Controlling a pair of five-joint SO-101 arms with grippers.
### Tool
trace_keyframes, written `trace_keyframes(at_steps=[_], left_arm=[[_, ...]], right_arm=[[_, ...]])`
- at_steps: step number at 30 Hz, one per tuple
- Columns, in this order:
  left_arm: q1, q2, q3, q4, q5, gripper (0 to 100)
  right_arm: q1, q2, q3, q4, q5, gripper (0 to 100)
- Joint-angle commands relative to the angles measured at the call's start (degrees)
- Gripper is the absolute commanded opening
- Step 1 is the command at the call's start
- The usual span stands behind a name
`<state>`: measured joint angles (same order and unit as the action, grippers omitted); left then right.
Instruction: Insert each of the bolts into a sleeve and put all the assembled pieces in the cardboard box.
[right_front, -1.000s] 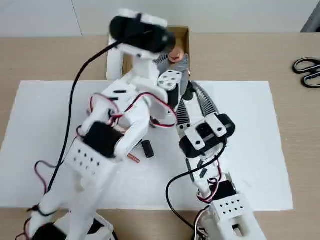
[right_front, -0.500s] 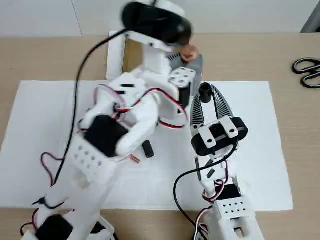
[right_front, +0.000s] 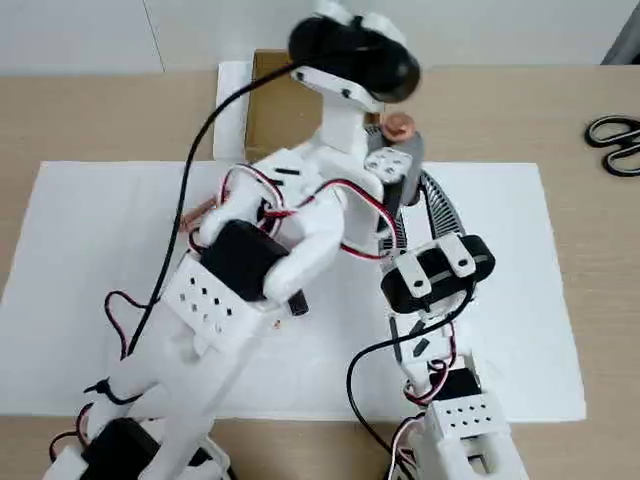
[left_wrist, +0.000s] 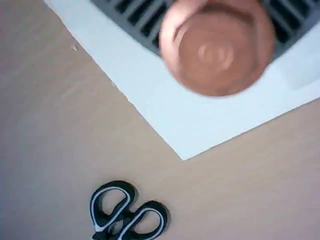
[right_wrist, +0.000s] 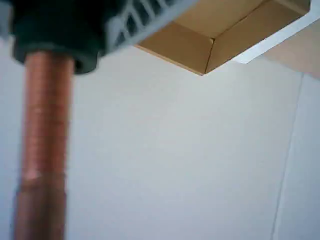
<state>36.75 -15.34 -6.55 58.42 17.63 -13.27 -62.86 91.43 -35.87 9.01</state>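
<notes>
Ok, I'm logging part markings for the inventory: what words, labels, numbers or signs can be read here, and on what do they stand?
There are none to read.
The cardboard box, the white paper, the scissors, the copper bolt and the black sleeve show no legible word, number or sign on the faces in view.

Two sleeves: a sleeve (right_wrist: 55, 42) around the one clear bolt (right_wrist: 45, 125), a sleeve (right_front: 297, 303) lying loose. One cardboard box (right_front: 285, 105) — one pair of scissors (right_front: 615, 143).
</notes>
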Motion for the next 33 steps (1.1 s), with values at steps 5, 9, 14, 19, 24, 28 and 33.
trace_keyframes(at_steps=[5, 9, 14, 19, 24, 28, 33], left_arm=[[1.58, -0.09, -1.8, 3.52, 2.73, 1], [1.85, -0.09, 1.71, 2.46, 3.78, 1], [2.55, -0.09, 8.04, -4.04, 3.78, 1], [5.63, -0.09, 8.66, -7.56, 3.87, 2], [7.03, -0.18, 9.1, -5.01, 8.97, 25], [3.96, -0.53, 8.92, -5.63, 15.03, 36], [-2.46, -2.73, 6.11, -9.49, 14.33, 36]], right_arm=[[-0.22, -1.36, -3.16, -1.01, 0.0, 0.4], [-0.66, -1.36, -3.43, -1.27, -0.18, 0.4], [-0.66, -1.36, -5.01, -0.92, -0.35, 0.4], [-2.42, -1.27, -4.84, -0.84, 0.0, 0.4], [-3.38, -1.27, -5.19, -0.84, 0.0, 0.4], [-3.38, -1.36, -5.45, -0.84, 0.0, 0.4], [-3.3, -0.92, -6.59, 2.07, -0.44, 0.4]])
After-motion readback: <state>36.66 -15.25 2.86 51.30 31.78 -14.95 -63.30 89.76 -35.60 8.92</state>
